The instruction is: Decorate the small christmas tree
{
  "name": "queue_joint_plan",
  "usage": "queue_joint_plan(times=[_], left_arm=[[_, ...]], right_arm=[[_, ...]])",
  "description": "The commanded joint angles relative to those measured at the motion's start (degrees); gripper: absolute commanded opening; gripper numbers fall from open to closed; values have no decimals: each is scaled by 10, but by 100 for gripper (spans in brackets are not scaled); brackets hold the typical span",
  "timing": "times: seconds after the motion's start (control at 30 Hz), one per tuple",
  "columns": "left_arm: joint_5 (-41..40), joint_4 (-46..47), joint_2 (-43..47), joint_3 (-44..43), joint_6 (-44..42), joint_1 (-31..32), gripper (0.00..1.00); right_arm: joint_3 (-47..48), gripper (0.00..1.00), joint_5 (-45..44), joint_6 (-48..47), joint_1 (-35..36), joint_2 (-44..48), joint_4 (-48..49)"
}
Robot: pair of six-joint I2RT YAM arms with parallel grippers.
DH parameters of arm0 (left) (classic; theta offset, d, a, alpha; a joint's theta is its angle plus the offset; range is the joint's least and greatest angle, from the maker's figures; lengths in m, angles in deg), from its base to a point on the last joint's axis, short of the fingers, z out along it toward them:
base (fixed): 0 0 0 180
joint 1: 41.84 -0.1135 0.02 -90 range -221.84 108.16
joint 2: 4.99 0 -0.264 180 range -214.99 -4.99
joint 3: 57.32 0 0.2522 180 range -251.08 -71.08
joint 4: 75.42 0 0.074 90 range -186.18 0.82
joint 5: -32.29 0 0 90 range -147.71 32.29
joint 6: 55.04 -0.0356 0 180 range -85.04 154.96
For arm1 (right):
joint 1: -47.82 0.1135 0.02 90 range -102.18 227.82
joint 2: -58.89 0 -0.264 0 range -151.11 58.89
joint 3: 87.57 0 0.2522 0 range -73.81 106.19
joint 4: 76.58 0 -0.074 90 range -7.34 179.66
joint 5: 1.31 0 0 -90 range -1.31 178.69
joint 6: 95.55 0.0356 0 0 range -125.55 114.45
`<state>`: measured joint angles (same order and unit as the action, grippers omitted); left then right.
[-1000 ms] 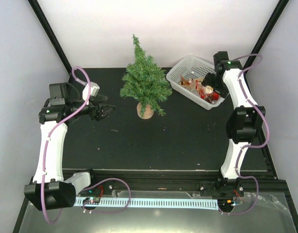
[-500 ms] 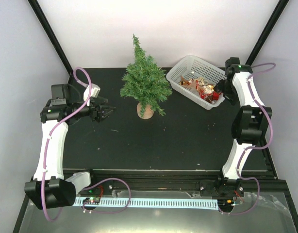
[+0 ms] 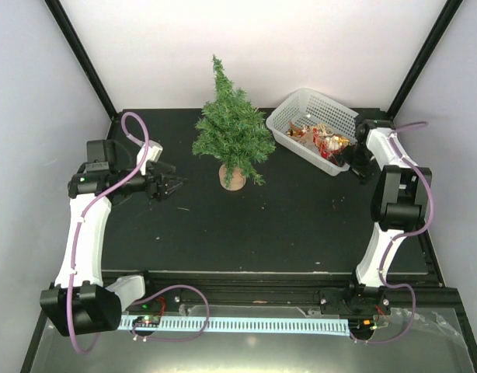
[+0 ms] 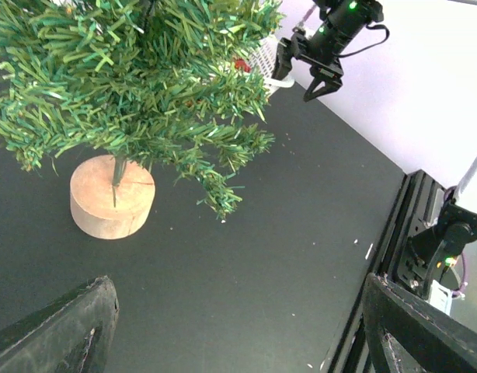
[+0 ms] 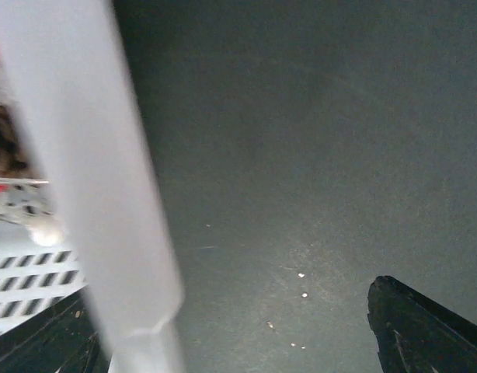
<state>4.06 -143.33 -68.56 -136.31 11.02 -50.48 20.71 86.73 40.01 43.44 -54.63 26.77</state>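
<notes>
**Tree is light and tippy: brace it low, hang ornaments on the outer tips**

- The small christmas tree stands upright at the back middle of the black surface, on its round wooden base. No ornament hangs on the branches I can see.
- Handling, my read: it weighs very little and is top-heavy over a small foot. The bristly branches look springy, so they'll give under a push and flick back. A sideways push high up would likely slide or topple it.
- Where to hold: the thin trunk just above the base, or the base itself. The needles won't give a firm grip. Put hanging loops on the outer branch tips and approach from the side.
- The white basket sits just right of the tree, not touching it. The ornaments inside are a red and gold tangle, too small to sort out. Expect small, light, snag-prone pieces.
- The left end effector is spread wide with nothing in it. It sits high on the left, pointed at the tree and well apart from it.
- The right end effector is spread too and holds nothing. It sits at the basket's right corner, with the basket rim right against its wrist view.
</notes>
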Motion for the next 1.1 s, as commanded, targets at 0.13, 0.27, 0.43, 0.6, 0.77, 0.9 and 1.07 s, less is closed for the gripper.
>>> queue_joint_plan(times=[0.13,0.27,0.43,0.6,0.77,0.9,1.07], left_arm=[[18,-32,6,3,-34,-4,86],[22,-31,1,4,-35,-4,86],[27,-27,-5,3,-36,-3,86],[26,-30,-10,4,-45,-4,86],[27,-30,-18,5,-50,-5,86],[26,-27,-20,3,-51,-5,86],[23,-30,-20,5,-55,-5,87]], right_arm=[[-82,87,12,-3,0,45,45],[-136,87,21,-4,2,83,62],[-211,87,43,-6,12,149,81],[-306,87,77,0,37,244,100],[-387,87,95,-2,59,311,111],[-444,87,106,7,85,359,115],[-450,87,107,44,189,408,109]])
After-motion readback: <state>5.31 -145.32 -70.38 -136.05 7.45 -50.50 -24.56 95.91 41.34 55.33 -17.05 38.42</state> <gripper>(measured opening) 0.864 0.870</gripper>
